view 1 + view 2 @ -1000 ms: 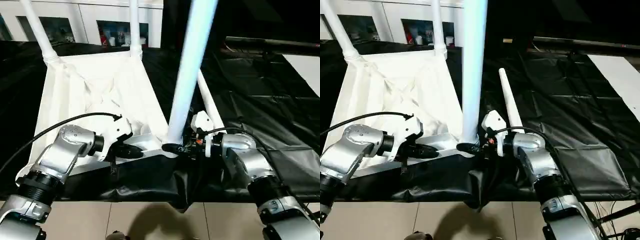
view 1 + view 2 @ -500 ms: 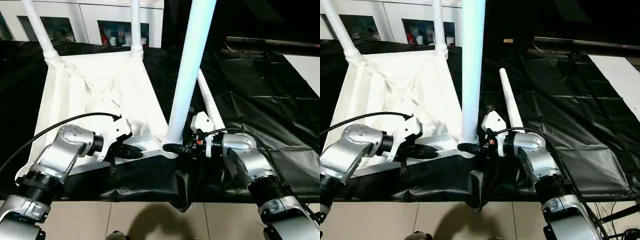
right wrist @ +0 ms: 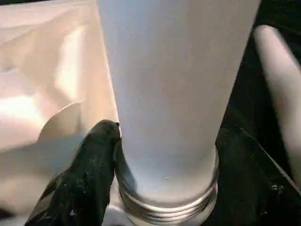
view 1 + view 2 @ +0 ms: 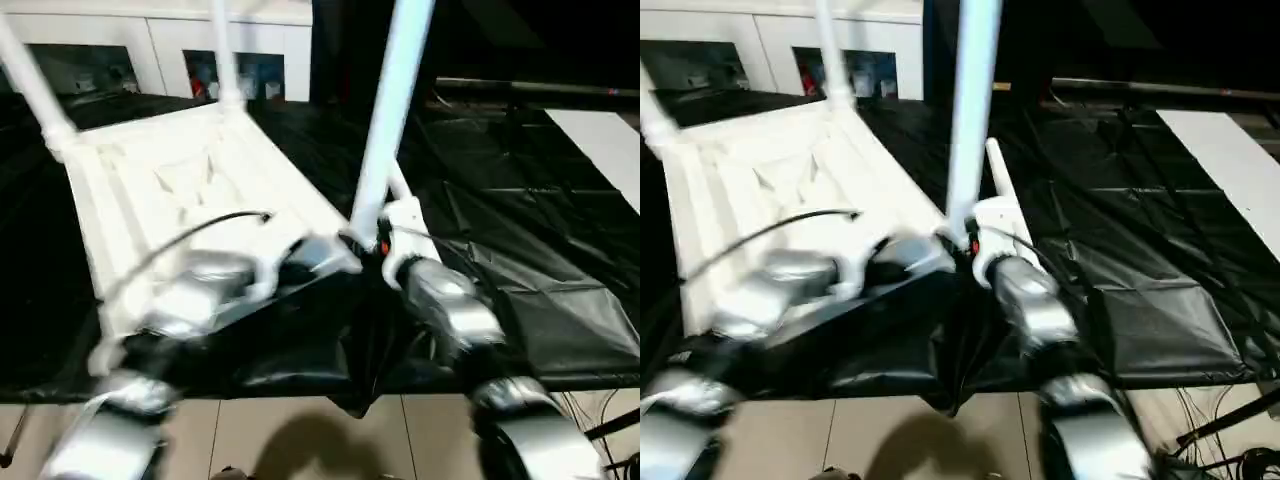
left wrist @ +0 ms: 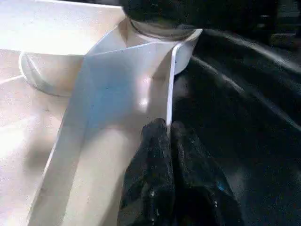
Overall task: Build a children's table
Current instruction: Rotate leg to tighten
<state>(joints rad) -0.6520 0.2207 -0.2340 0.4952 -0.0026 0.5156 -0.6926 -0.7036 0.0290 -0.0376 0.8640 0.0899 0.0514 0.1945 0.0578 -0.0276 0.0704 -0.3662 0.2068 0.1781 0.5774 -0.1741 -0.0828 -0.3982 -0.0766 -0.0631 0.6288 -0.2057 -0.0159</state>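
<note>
The white tabletop [image 4: 150, 185] lies underside up on a black sheet. Two white legs stand in its far corner sockets [image 4: 35, 85] [image 4: 222, 60]. A third leg [image 4: 390, 110] stands upright at the near right corner. My right gripper [image 3: 167, 155] is shut on this leg's base just above its threaded end, with one black finger [image 3: 101, 160] on each side. My left gripper [image 5: 168, 136] is shut on the tabletop's thin near rim [image 5: 170, 84], close to that same corner socket. A fourth leg [image 4: 1002, 185] lies loose on the sheet behind my right arm.
The black sheet [image 4: 520, 230] covers a raised work table under the tabletop, and its wrinkled front edge ends above pale floor tiles [image 4: 300, 440]. A white glass-door cabinet [image 4: 180, 70] stands along the back. A white panel [image 4: 600, 140] lies at the far right.
The arms have moved and blurred, and the tabletop has shifted with them. Both grippers keep their holds, on the rim and on the upright leg's base.
</note>
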